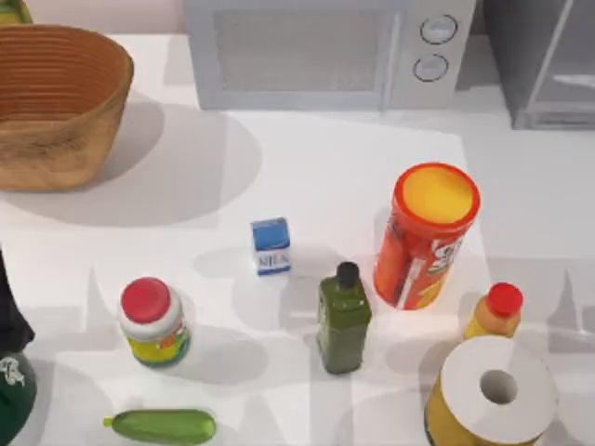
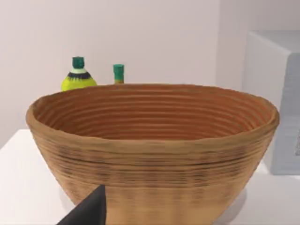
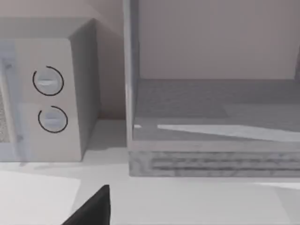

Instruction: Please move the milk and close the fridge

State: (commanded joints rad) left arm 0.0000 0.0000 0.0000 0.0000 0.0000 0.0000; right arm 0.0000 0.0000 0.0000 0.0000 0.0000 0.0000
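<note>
Milk (image 1: 271, 245), a small box-shaped carton with a blue top and a white lower front bearing blue lettering, is standing upright on the white table (image 1: 325, 167), well apart from every gripper. Taking the carton as the landmark: the dark green square bottle with a black cap (image 1: 343, 321) is sitting just beside it toward the near right, the tall orange crisp canister with a yellow lid (image 1: 425, 234) is standing farther to its right, and the white jar with a red cap (image 1: 152, 321) is resting to its near left. A green cucumber (image 1: 161, 426) is lying in front of that jar at the near edge. Far behind the carton the light grey microwave with two round knobs (image 1: 330, 51) is sitting, with the woven brown wicker basket (image 1: 58, 102) off to the far left. The grey metallic fridge (image 1: 544, 65) is standing at the far right, and the right wrist view is looking into its open interior (image 3: 215, 112). A dark fingertip is showing at the edge of each wrist view, but whether either gripper is open or closed I cannot tell; neither is holding anything visible.
</note>
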